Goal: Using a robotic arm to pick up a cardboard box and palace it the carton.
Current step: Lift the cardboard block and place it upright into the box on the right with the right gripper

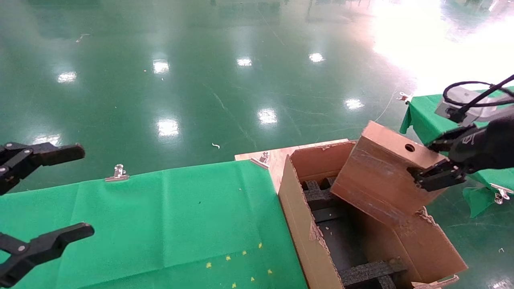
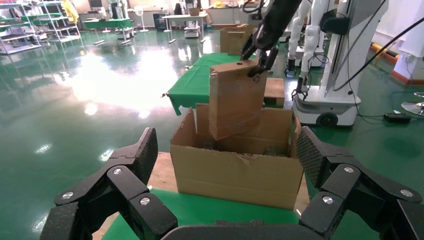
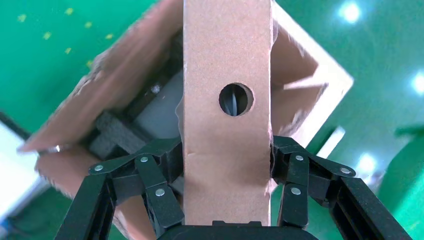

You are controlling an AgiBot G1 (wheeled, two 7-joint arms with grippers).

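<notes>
The cardboard box (image 1: 381,172) is held tilted above the carton (image 1: 305,224), clamped at its holed end by the right gripper (image 1: 435,160). A corner could be caught on the carton's foam inserts (image 1: 321,196). The left gripper (image 1: 36,200), beside the carton, is spread open.

A green cloth (image 1: 160,224) is lying over the counter (image 1: 277,158), held at its far edge by silver binder clips (image 1: 117,173), with small yellow specks (image 1: 241,261) dotting its near part. A second green-draped table (image 1: 421,116) is standing well apart on the glossy green floor (image 1: 200,80), which is reflecting ceiling lights. White robot bases (image 2: 325,70) are standing in the background.
</notes>
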